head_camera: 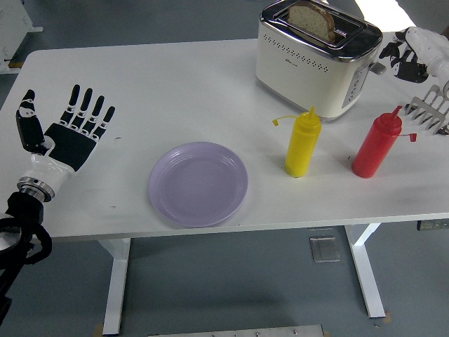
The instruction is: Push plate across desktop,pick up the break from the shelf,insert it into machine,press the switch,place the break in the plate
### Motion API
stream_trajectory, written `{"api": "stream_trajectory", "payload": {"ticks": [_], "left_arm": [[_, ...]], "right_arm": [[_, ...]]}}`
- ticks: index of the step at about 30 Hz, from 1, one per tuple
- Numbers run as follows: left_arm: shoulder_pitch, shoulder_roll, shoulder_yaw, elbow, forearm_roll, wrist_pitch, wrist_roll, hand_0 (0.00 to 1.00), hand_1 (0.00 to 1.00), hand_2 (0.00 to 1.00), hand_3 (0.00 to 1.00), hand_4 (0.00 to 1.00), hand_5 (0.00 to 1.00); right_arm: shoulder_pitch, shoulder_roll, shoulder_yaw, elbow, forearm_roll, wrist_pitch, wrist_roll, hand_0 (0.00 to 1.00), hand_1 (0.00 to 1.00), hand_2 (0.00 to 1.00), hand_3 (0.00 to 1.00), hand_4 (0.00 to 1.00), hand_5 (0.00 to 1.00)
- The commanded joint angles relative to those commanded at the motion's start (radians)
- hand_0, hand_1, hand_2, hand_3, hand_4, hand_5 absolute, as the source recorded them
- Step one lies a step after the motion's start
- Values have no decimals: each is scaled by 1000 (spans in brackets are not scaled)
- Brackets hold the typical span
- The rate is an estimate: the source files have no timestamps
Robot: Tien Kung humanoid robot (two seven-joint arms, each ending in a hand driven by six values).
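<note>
The right hand (410,57) and the metal rack (433,107) are cut off by the right edge, and the bread (311,21) sits half-hidden in the toaster (316,60).

Left hand (66,137) palm-up with fingers (88,109) spread; right hand (410,55) curled, far right.

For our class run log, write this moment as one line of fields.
left hand: open, palm up, table's left | right hand: curled, empty, beside toaster lever | bread: in slot | plate: empty

Lilac plate (198,184); cream toaster (316,60)
</note>
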Motion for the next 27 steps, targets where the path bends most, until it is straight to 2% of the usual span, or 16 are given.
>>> {"api": "stream_trajectory", "payload": {"ticks": [27], "left_arm": [[-11,3,1,-7,-3,0,1,816,752,703,711,794,998]], "right_arm": [[49,51,-110,-171,15,-88,71,301,373,550,466,205,2]]}}
